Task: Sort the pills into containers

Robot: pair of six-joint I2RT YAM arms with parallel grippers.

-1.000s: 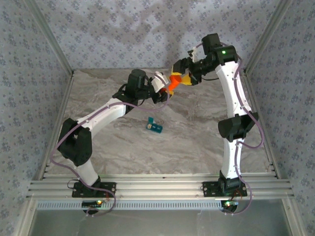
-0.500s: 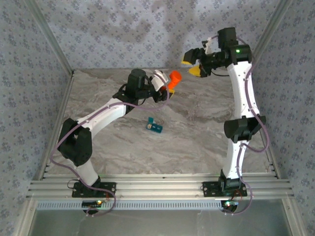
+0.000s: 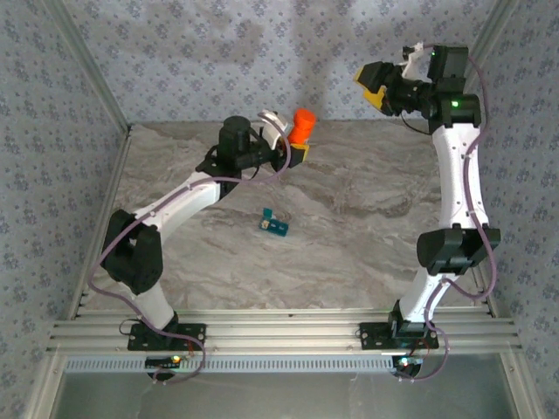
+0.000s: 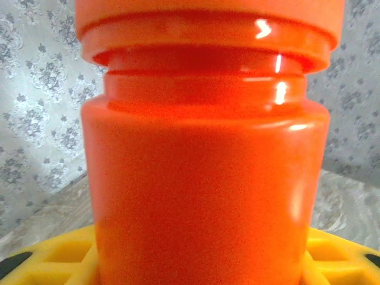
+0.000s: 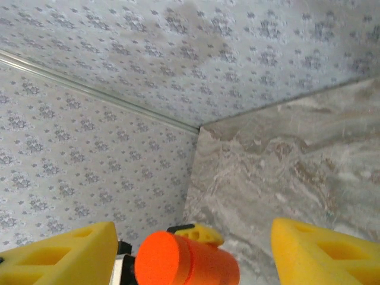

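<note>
My left gripper (image 3: 293,138) is shut on the orange pill bottle (image 3: 304,122) and holds it above the back of the table. The bottle's body (image 4: 202,178) sits between the yellow fingers (image 4: 53,261), with its cap on top. The right gripper (image 3: 374,87) stands open, raised well to the right of the bottle near the back wall, with nothing in it. From the right wrist the capped bottle (image 5: 184,261) lies ahead, between the spread yellow fingers (image 5: 65,255) and apart from them. The teal containers (image 3: 273,224) lie mid-table with a lid up. No pills can be seen.
Patterned walls close in the left, back and right sides. The marble table (image 3: 349,244) has bare surface around the teal strip. Metal rails (image 3: 279,332) and the arm bases line the near edge.
The right gripper has left the bottle's cap end and swung up and to the right. The left arm has kept the bottle and turned it slightly back and more upright.
</note>
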